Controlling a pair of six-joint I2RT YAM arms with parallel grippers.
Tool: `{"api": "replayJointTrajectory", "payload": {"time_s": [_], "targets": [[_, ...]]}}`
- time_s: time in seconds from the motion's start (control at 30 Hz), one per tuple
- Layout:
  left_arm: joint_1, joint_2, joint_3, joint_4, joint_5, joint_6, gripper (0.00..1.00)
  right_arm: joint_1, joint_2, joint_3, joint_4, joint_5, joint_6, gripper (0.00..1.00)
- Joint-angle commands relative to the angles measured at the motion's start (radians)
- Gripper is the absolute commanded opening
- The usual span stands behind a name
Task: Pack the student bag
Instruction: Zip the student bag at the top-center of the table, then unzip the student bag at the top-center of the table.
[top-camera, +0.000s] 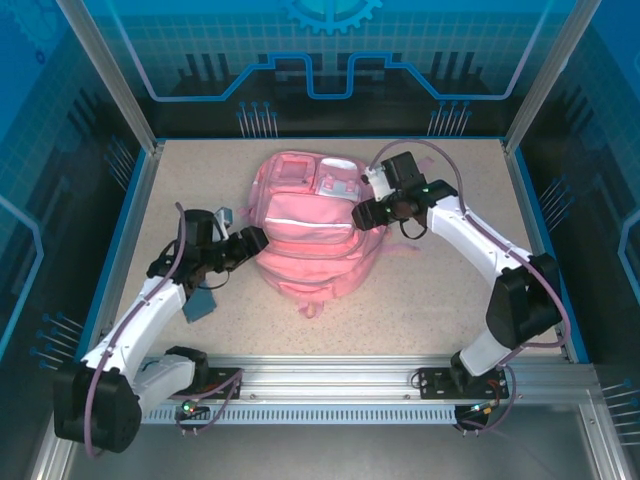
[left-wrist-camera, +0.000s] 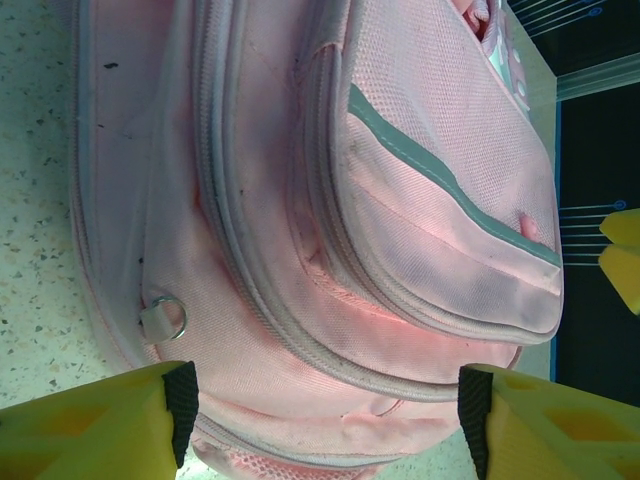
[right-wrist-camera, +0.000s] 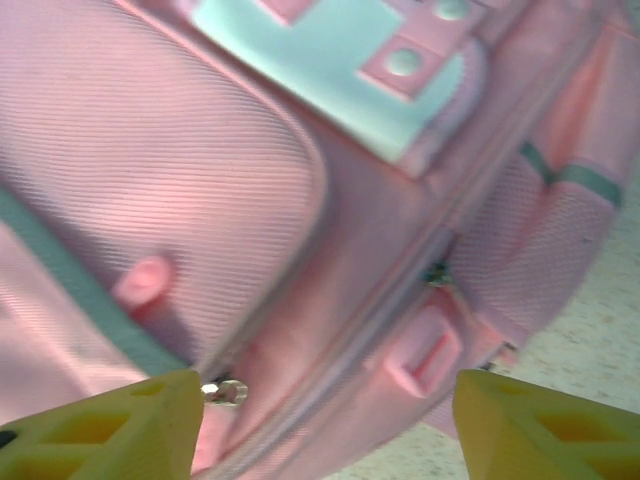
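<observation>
Both arms reach toward the pink student bag (top-camera: 310, 245), which lies flat mid-bench (top-camera: 440, 300). The left end effector (top-camera: 252, 243) sits against the bag's left side, fingers spread wide and gripping nothing. The right end effector (top-camera: 363, 213) hangs at its upper right edge, likewise spread, with a metal zip pull (right-wrist-camera: 226, 391) beside one finger.

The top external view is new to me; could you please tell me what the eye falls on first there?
The big pink student bag lies flat in the middle of the table. The left hand is at its left side and the right hand at its upper right edge, both open. A dark blue booklet lies partly beneath the left arm.
</observation>
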Motion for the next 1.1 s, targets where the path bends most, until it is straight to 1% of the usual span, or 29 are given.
{"api": "replayJointTrajectory", "payload": {"time_s": [0.0,0.07,0.13,0.3,0.4,0.57,0.7,0.77,0.87,0.97,1.07], "targets": [[-0.026,0.02,0.038,0.013,-0.037,0.036,0.7,0.0,0.0,-0.031,0.027,-0.144,-0.03,0.6],[-0.042,0.032,0.041,0.013,-0.057,0.038,0.7,-0.006,0.009,-0.04,0.029,-0.17,-0.038,0.51],[-0.058,0.043,0.041,0.014,-0.074,0.039,0.69,-0.012,0.018,-0.051,0.028,-0.184,-0.041,0.46],[-0.081,0.076,0.032,0.007,-0.145,-0.003,0.67,-0.031,0.04,-0.073,0.04,-0.234,-0.033,0.43],[-0.084,0.099,0.022,0.034,-0.149,-0.036,0.67,-0.031,0.059,-0.069,0.045,-0.257,-0.032,0.41],[-0.093,0.129,0.015,0.077,-0.15,-0.065,0.66,-0.031,0.098,-0.052,0.049,-0.288,-0.033,0.34],[-0.096,0.154,0.017,0.088,-0.148,-0.07,0.67,-0.031,0.111,-0.048,0.047,-0.315,-0.039,0.33],[-0.097,0.163,0.018,0.086,-0.149,-0.068,0.66,-0.031,0.103,-0.06,0.052,-0.341,-0.046,0.38],[-0.097,0.177,0.021,0.083,-0.155,-0.069,0.66,-0.031,0.079,-0.079,0.063,-0.379,-0.058,0.53],[-0.098,0.185,0.022,0.081,-0.158,-0.067,0.67,-0.031,0.061,-0.095,0.076,-0.393,-0.064,0.65],[-0.098,0.187,0.023,0.08,-0.159,-0.067,0.66,-0.031,0.06,-0.099,0.08,-0.413,-0.069,0.7]]}}
